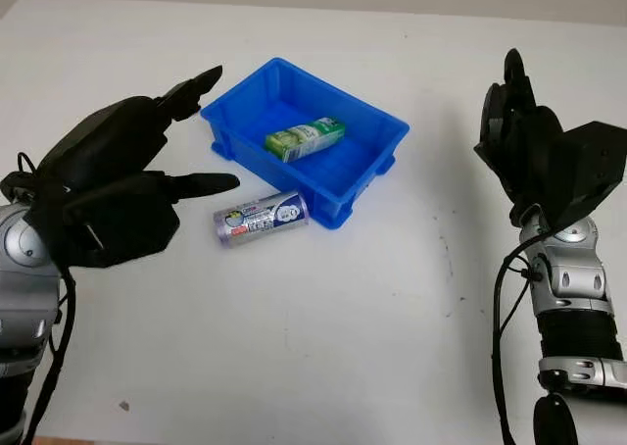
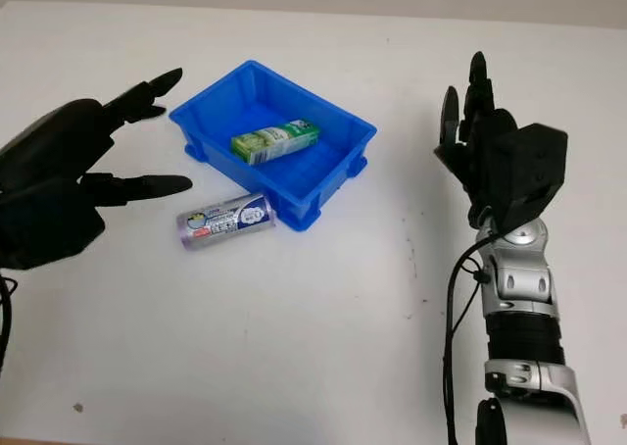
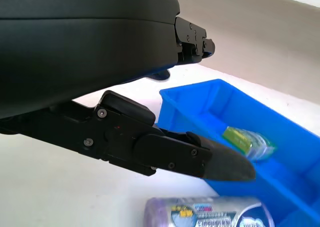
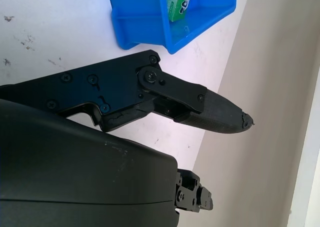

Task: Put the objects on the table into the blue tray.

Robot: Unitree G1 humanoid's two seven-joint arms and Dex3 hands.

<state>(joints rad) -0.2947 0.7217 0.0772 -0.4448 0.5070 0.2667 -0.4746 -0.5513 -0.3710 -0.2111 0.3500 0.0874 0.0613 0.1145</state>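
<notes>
A blue tray [image 1: 377,123] sits mid-table with a green carton [image 1: 306,138] lying inside it. A silver-purple can [image 1: 261,218] lies on its side on the white table, touching the tray's near wall. My left hand [image 1: 201,131] hovers open just left of the can and the tray, holding nothing; its fingers [image 3: 200,159] reach above the can [image 3: 210,214] in the left wrist view. My right hand [image 1: 519,131] is raised open at the right, well away from the tray.
The white table [image 1: 323,347] spreads wide in front and to the right of the tray. A few small dark specks [image 1: 123,405] mark its surface. The table's far edge meets a pale wall behind the tray.
</notes>
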